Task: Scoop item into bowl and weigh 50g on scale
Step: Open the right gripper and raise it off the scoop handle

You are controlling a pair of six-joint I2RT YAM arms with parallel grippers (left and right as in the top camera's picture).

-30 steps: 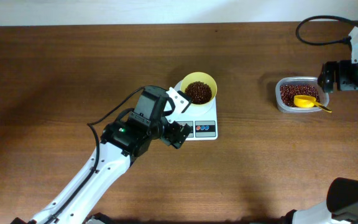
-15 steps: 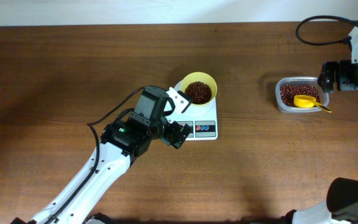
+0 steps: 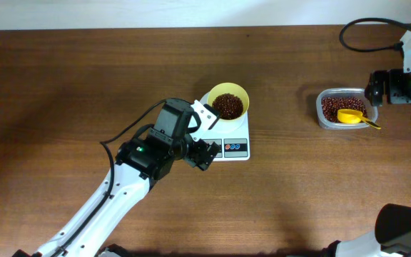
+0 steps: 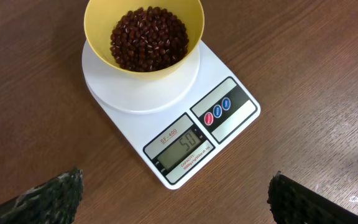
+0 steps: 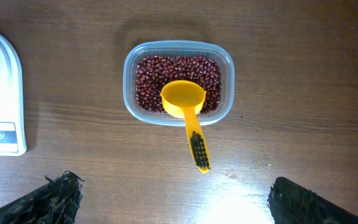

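Note:
The pale-yellow bowl stands on the round platform of the white scale, holding a heap of dark reddish-brown beans. In the left wrist view the beans cover only the bottom of the bowl, and the scale shows 50 on its display. My left gripper hovers open at the scale's left side, its fingers wide apart and holding nothing. My right gripper is open above the table beside the clear tub, also holding nothing.
A clear rectangular tub of more beans sits at the right, with a yellow long-handled scoop resting in it, handle over the rim toward my right gripper. The same tub lies well right of the scale. A black cable loops at the back right.

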